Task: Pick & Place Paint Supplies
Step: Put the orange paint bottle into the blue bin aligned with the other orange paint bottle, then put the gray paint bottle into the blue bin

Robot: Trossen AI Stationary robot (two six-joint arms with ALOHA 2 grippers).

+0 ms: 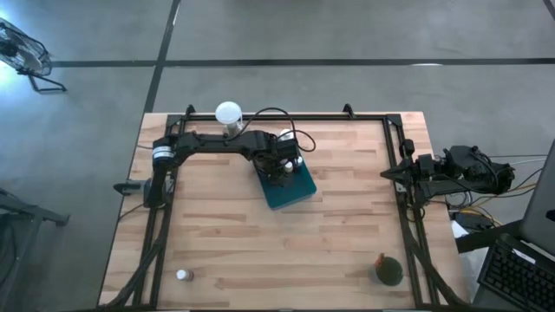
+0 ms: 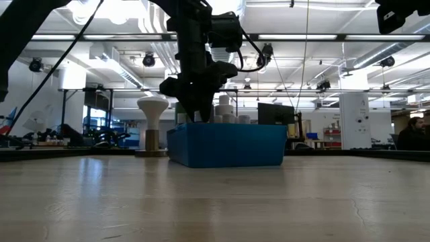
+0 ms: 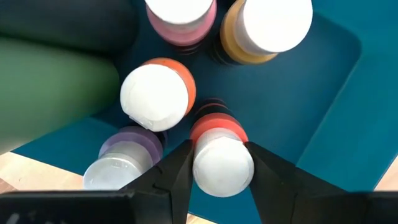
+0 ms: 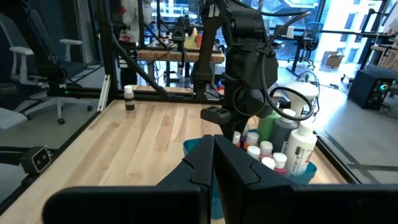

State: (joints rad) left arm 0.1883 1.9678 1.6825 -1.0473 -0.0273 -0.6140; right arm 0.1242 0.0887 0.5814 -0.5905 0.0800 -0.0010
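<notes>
Looking mostly done: bottles crowd the teal tray [image 1: 299, 192], left gripper [image 3: 214, 171] hugging a red bottle [image 3: 219, 158] there. Right gripper [image 4: 214, 163] sits clenched, empty. Two stragglers remain on the counter [image 1: 260, 251].

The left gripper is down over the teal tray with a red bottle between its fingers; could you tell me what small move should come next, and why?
Probably open a little wider, then lift straight up. The left gripper brackets the red bottle, which already stands inside the teal tray among other bottles, so it looks placed.

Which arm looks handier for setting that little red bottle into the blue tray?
Left: its hand already straddles the white-capped red bottle inside the teal tray. The right arm waits at the table's edge.
</notes>
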